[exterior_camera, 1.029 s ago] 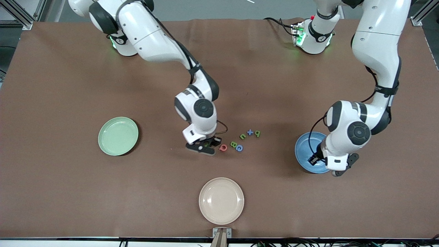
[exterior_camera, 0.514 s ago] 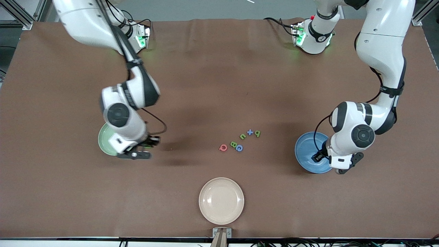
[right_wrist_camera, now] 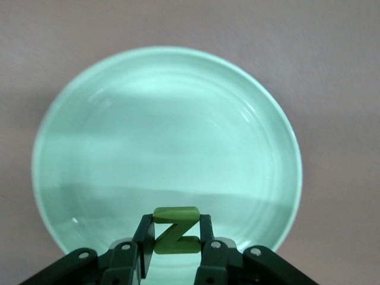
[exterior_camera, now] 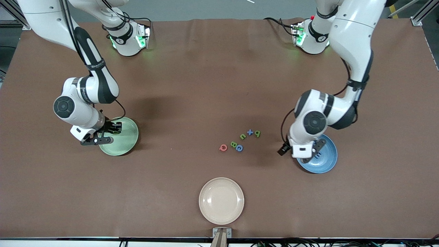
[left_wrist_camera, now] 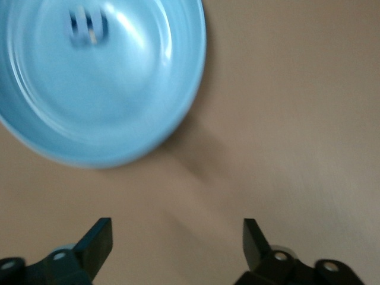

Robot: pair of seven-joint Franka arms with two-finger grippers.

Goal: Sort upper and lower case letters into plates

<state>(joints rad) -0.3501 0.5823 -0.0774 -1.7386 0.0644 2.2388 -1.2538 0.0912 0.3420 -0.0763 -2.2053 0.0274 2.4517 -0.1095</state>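
Note:
My right gripper (exterior_camera: 105, 134) hangs over the inside of the mint green plate (exterior_camera: 124, 141). In the right wrist view it (right_wrist_camera: 176, 221) is shut on a green letter Z (right_wrist_camera: 177, 242), held upright above that plate (right_wrist_camera: 166, 136). My left gripper (exterior_camera: 306, 155) is open with nothing in it, beside the blue plate (exterior_camera: 328, 150). In the left wrist view its jaws (left_wrist_camera: 177, 243) stand wide over bare cloth beside the plate (left_wrist_camera: 119, 101). A blue letter (left_wrist_camera: 89, 25) lies in the blue plate.
Several loose letters lie mid-table between the two plates: a red one (exterior_camera: 223, 147), green B (exterior_camera: 234, 144), blue one (exterior_camera: 239, 148), green u (exterior_camera: 242, 136), a blue plus (exterior_camera: 250, 132), green b (exterior_camera: 257, 133). A cream plate (exterior_camera: 221, 200) sits nearest the front camera.
My right arm carried the green Z from the letter cluster to over the mint plate. My left gripper opened and shifted across the blue plate toward the letters, leaving the blue letter in it.

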